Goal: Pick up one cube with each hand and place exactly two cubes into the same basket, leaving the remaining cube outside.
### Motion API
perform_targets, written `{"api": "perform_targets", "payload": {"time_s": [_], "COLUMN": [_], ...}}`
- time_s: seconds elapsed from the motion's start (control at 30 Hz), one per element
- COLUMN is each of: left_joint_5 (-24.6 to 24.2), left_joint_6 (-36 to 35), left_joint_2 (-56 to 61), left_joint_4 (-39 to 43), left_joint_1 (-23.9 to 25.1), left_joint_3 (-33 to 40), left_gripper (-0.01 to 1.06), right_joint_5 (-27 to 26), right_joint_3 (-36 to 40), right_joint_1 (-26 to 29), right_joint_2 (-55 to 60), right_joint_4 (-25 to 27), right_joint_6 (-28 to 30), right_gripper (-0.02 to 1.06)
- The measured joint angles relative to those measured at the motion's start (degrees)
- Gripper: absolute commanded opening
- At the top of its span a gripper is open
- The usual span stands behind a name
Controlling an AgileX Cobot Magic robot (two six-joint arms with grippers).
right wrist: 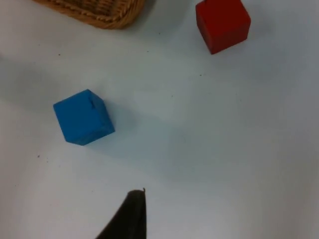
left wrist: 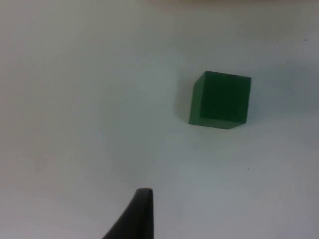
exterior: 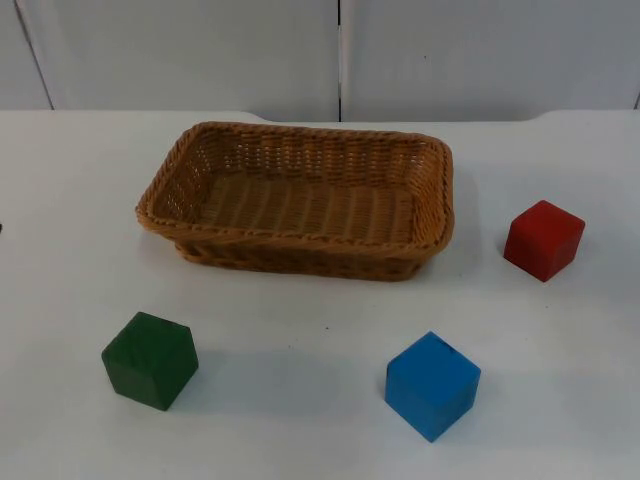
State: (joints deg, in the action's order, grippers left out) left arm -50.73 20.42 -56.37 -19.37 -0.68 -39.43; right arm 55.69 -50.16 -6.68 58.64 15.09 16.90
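The woven wicker basket (exterior: pixel 300 200) lies in the middle of the white table (exterior: pixel 300 420), toward the grey partition wall (exterior: pixel 200 50); it is rectangular with rounded corners, its long axis running across the table from left to right, slightly skewed so that its right end sits a little nearer the front. Its walls flare outward to a braided rim, its floor is a flat tan weave, and nothing lies inside it. A corner of that rim also appears in the right wrist view (right wrist: pixel 107 12). Three solid, matte, sharp-edged cubes rest on the table outside it, each well apart from the others. The green cube (exterior: pixel 150 360) sits in front of the basket's left end, turned so that one vertical edge faces the front; the left wrist view shows it (left wrist: pixel 220 99) standing alone on bare table. The blue cube (exterior: pixel 432 385) sits in front of the basket's right end, also turned corner-on, with a small nick on its top face in the right wrist view (right wrist: pixel 83 117). The red cube (exterior: pixel 544 240) stands just off the basket's right end, not touching it, and shows too from the right wrist (right wrist: pixel 222 25). One black fingertip of the left gripper (left wrist: pixel 134 216) hangs above the table, near the green cube, and one of the right gripper (right wrist: pixel 127 216) near the blue cube; whether either claw is open or closed cannot be told.
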Motion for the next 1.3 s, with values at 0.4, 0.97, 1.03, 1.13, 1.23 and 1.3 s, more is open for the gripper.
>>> {"api": "perform_targets", "payload": {"time_s": [0.4, 0.97, 1.03, 1.13, 1.23, 1.3], "left_joint_5": [4.62, 7.35, 7.62, 8.33, 10.04, 12.18], "left_joint_6": [6.80, 10.16, 10.27, 10.59, 10.59, 10.59], "left_joint_2": [-7.71, -14.65, -14.94, -16.22, -17.44, -18.75], "left_joint_4": [-6.50, -10.23, -10.30, -10.30, -10.30, -9.96], "left_joint_1": [0.00, -0.11, -0.40, -3.12, -5.23, -7.56], "left_joint_3": [0.00, -0.80, -1.22, -2.56, -2.95, -2.95], "left_gripper": [1.05, 1.05, 1.05, 1.05, 1.05, 1.05], "right_joint_5": [-0.46, -13.02, -14.35, -18.08, -19.76, -21.16], "right_joint_3": [-0.46, -0.55, -0.55, -0.55, -0.55, -0.55], "right_joint_1": [0.00, -24.26, -26.17, -30.37, -32.04, -33.37], "right_joint_2": [5.80, 21.30, 22.16, 24.39, 25.96, 27.32], "right_joint_4": [1.81, -0.86, -2.06, -5.41, -7.10, -8.59], "right_joint_6": [1.29, -2.17, -3.49, -8.60, -11.86, -14.89], "right_gripper": [1.05, 1.05, 1.05, 1.05, 1.05, 1.05]}}
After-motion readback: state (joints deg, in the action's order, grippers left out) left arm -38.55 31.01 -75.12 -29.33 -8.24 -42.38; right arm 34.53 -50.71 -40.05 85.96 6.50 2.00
